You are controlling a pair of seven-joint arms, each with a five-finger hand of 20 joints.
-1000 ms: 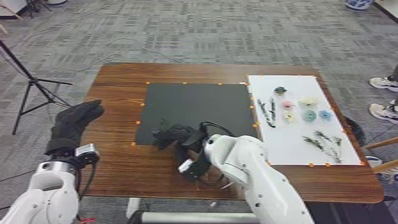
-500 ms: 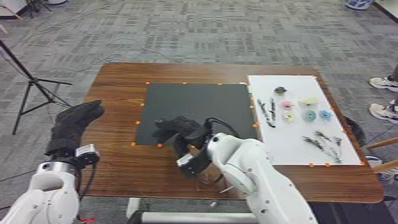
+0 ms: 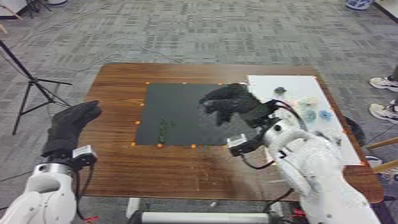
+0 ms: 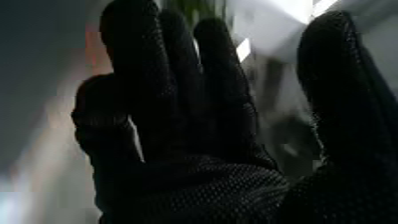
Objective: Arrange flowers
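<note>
Over the right part of the black sheet (image 3: pixel 182 107), my right hand (image 3: pixel 233 102) is held with its fingers apart. In the right wrist view the same hand (image 4: pixel 191 180) has straight fingers and holds nothing. A green sprig (image 3: pixel 163 131) lies upright on the sheet's lower left part, to the left of that hand. Something green (image 4: pixel 197 7) shows behind the fingertips. On the white sheet (image 3: pixel 266 81) are a dark flower (image 3: pixel 280 90), a pale yellow one (image 3: pixel 308 101) and blue ones (image 3: pixel 325 115); my right arm hides other parts. My left hand (image 3: pixel 71 122) is open at the table's left edge.
Orange markers (image 3: pixel 138 122) line the edges of both sheets on the brown table (image 3: pixel 120 90). A black tripod (image 3: pixel 34 80) stands on the floor to the left. The right forearm crosses the white sheet's lower part.
My right hand has moved away from the black sheet's lower left and centre, up and to the right. The green sprig, mostly covered before, is now uncovered there. The left hand has barely moved.
</note>
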